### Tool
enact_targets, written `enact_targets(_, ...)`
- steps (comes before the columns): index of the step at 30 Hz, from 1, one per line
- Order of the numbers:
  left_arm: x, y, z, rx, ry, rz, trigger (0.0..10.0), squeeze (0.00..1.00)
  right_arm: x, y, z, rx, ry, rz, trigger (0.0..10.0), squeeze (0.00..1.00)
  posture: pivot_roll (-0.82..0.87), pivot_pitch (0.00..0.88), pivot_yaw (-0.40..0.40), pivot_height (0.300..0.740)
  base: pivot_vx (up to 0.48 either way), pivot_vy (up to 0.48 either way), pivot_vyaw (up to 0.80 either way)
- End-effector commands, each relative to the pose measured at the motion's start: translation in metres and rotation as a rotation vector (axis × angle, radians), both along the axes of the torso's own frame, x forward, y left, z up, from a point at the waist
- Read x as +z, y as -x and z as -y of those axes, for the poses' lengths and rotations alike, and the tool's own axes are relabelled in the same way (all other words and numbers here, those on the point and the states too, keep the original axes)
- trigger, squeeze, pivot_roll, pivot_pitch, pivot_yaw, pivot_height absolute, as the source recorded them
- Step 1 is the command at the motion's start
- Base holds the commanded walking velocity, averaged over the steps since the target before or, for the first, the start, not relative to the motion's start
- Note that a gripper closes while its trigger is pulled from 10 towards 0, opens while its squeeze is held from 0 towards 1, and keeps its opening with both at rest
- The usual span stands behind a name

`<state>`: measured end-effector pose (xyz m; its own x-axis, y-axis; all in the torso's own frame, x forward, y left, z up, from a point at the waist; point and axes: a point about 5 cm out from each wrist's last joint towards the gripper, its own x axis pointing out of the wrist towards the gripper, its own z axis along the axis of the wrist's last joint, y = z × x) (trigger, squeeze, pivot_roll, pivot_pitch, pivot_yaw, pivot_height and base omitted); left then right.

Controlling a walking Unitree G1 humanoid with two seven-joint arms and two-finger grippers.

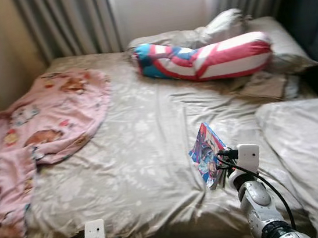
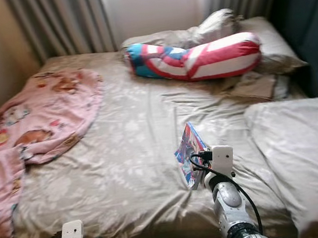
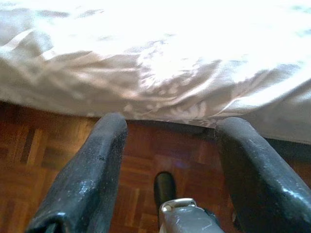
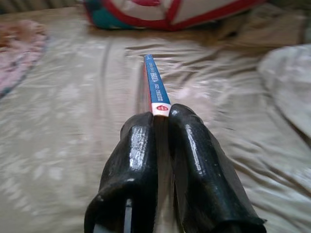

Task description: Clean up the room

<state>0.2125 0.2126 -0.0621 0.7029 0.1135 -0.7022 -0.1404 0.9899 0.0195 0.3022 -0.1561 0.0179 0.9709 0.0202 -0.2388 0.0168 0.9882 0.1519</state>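
The left hand [image 3: 167, 145] hangs wide open and idle at the bed's [image 1: 135, 157] edge, over the wooden floor [image 3: 58, 145]. The right hand [image 4: 163, 119] pinches a thin comic book [image 1: 208, 153] by its spine, upright above the sheet. The book is picked up; next it needs carrying to a proper place, likely off the bed.

A beige floral sheet [image 1: 145, 150], pink cartoon-print blanket [image 1: 42, 122], red-white-blue striped bolster [image 1: 209, 58], and blue-spined colourful book [image 1: 208, 153].
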Motion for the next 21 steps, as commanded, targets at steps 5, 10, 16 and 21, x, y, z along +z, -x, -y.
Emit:
enact_targets(5,-0.0002,0.0001,-0.001,-0.008,-0.009,-0.01,10.0,0.0,0.0078,-0.0059,-0.0015,0.006,0.008,0.035,10.0,0.0,-0.08,0.0,-0.01,0.74,0.0,-0.25,-0.77)
enact_targets(10,-0.0004,0.0005,-0.0011,-0.007,-0.009,-0.013,10.0,0.0,0.0085,-0.0059,-0.0007,0.002,0.004,0.043,10.0,0.0,-0.08,0.0,-0.01,0.74,0.0,-0.171,-0.36)
enact_targets(16,-0.0005,0.0006,-0.0009,-0.006,-0.009,-0.012,10.0,0.0,0.0085,-0.0059,-0.0013,0.005,0.005,0.044,10.0,0.0,-0.08,0.0,-0.01,0.74,0.0,0.0,0.0)
enact_targets(21,-0.0006,0.0007,-0.0009,0.003,-0.004,-0.012,10.0,0.0,0.0084,-0.0058,-0.0019,0.008,0.004,0.043,10.0,0.0,-0.08,0.0,-0.011,0.74,0.0,0.0,0.0)
